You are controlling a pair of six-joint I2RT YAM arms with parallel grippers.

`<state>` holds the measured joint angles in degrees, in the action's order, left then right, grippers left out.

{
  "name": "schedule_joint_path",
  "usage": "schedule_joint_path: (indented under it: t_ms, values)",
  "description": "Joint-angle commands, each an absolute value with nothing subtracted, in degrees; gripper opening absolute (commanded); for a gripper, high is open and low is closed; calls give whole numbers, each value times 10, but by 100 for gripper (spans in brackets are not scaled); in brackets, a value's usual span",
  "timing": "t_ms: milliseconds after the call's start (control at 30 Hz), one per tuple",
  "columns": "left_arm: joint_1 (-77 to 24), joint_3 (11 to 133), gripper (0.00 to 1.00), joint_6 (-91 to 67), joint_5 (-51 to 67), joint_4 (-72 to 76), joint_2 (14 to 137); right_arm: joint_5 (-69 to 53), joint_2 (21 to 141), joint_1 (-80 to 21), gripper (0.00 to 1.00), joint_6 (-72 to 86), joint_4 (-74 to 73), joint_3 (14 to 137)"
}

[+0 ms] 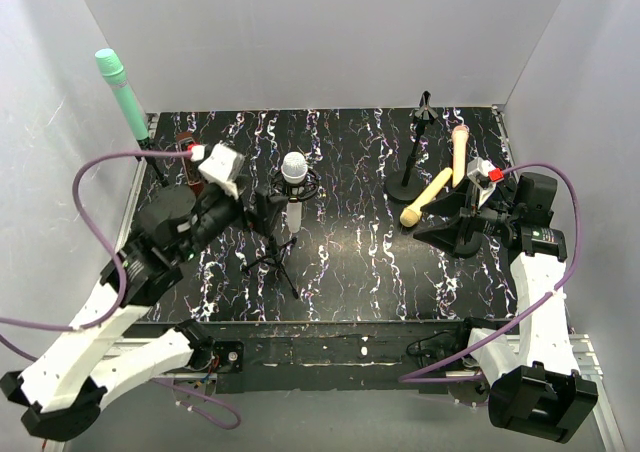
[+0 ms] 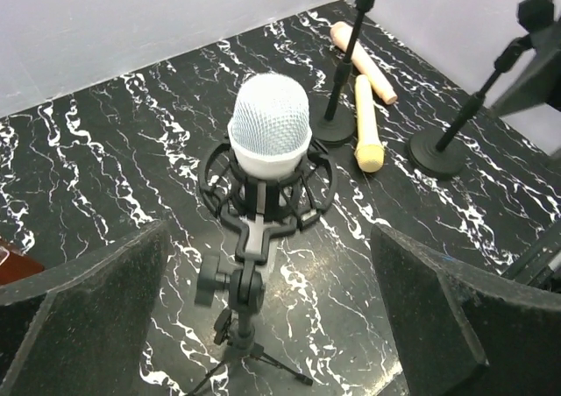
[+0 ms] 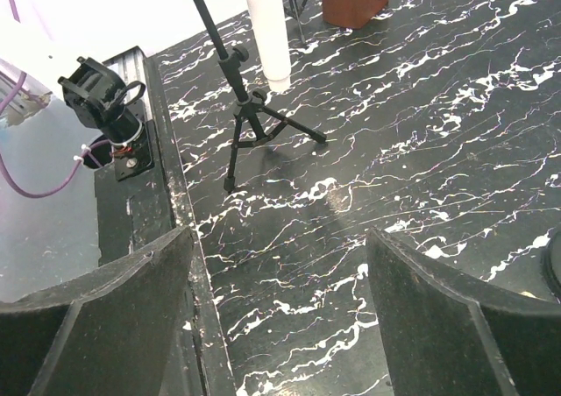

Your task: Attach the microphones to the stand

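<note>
Your left claw (image 2: 270, 234) was spread wide and empty, with the white microphone (image 2: 270, 124) upright in the tripod stand (image 2: 241, 326) right ahead. The right claw (image 3: 280, 234) was wide and empty too. I'd have backed the left straight off, then grabbed the yellow microphone (image 1: 425, 198) mid-body where it lay on the surface (image 1: 350, 272), beside the peach-pink microphone (image 1: 459, 155).

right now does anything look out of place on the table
Yes. The yellow mic and pink mic lie loose on the table beside a round-base stand whose clip is empty. The white mic sits upright in its mount.
</note>
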<state>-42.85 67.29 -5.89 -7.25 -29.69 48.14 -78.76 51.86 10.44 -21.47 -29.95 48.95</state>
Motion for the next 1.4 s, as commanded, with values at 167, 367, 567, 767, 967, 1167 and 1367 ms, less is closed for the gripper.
schedule_joint_path:
  t_ms: [167, 367, 567, 767, 967, 1167, 1367]
  values:
    - [-426, 506, 98, 17, -15, -195, 294, -828, 522, 105, 87, -234, -282, 467]
    - [-426, 359, 98, 64, 42, -99, 206, -825, 522, 105, 89, -247, -286, 464]
    - [-427, 241, 98, 36, 57, 39, 193, -826, 523, 105, 89, -251, -289, 464]
    - [-426, 146, 98, 57, 8, 237, 240, -826, 523, 105, 89, -254, -290, 464]
    - [-426, 157, 87, 94, 8, 277, 321, -826, 525, 105, 89, -257, -293, 465]
    - [-427, 136, 74, 97, -45, 316, 321, -826, 527, 105, 89, -257, -294, 465]
    - [-426, 120, 51, 98, -79, 324, 307, -827, 530, 105, 89, -258, -295, 466]
